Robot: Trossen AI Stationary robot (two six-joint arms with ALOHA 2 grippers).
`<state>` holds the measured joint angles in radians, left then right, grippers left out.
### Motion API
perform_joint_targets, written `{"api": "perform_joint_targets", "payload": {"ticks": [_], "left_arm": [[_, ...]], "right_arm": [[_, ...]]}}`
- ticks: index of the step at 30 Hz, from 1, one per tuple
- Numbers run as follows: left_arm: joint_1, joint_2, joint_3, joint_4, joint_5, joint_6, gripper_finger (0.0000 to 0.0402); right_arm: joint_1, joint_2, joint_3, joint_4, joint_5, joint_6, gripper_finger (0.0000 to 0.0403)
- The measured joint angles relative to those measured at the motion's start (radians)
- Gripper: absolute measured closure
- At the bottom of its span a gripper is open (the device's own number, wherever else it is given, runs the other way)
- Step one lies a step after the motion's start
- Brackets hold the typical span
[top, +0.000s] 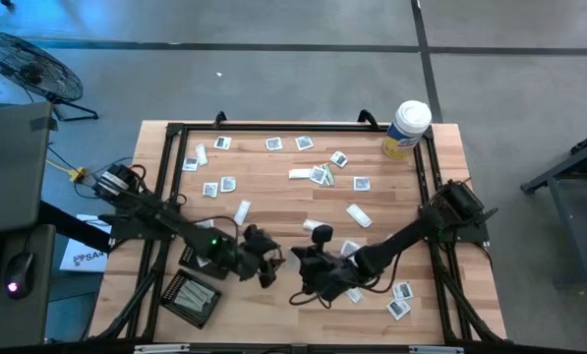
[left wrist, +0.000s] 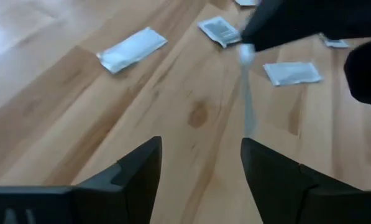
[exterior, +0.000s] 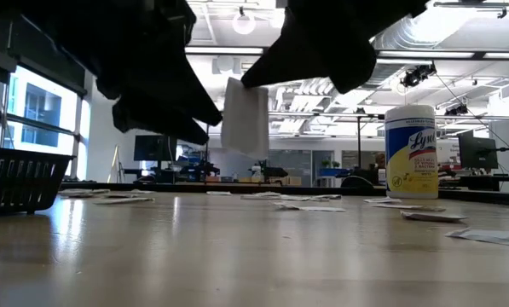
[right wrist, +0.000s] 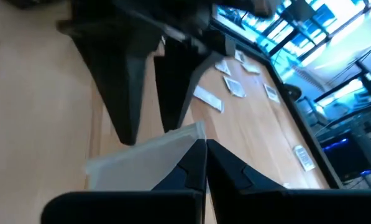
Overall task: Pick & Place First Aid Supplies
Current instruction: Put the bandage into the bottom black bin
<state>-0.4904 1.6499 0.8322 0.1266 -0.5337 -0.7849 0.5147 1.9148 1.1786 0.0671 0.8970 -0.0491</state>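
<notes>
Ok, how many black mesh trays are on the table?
2: the black mesh trays at the lower left of the table in the high view, one beside the left arm and one partly beneath it.

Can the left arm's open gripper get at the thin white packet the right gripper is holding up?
Probably yes: the left gripper stands open facing the thin white packet, which hangs above the wooden table from the shut right gripper, with nothing between.

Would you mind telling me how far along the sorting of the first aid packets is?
Early days. The right gripper holds one white packet above the table, and the open left gripper faces it. Many packets lie scattered on the table; the black tray beside the left arm holds several.
</notes>
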Motion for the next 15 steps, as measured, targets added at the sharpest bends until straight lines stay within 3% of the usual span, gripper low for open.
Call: {"api": "perform_joint_targets", "payload": {"ticks": [9, 15], "left_arm": [[0.054, 0.004, -0.014, 0.125, 0.109, 0.021, 0.0186], [0.053, 0.004, -0.014, 0.162, 0.116, 0.055, 0.0186]], "right_arm": [[0.005, 0.000, 0.000, 0.006, 0.011, -0.012, 0.0402], [0.005, 0.000, 0.000, 0.006, 0.013, -0.019, 0.0402]]}}
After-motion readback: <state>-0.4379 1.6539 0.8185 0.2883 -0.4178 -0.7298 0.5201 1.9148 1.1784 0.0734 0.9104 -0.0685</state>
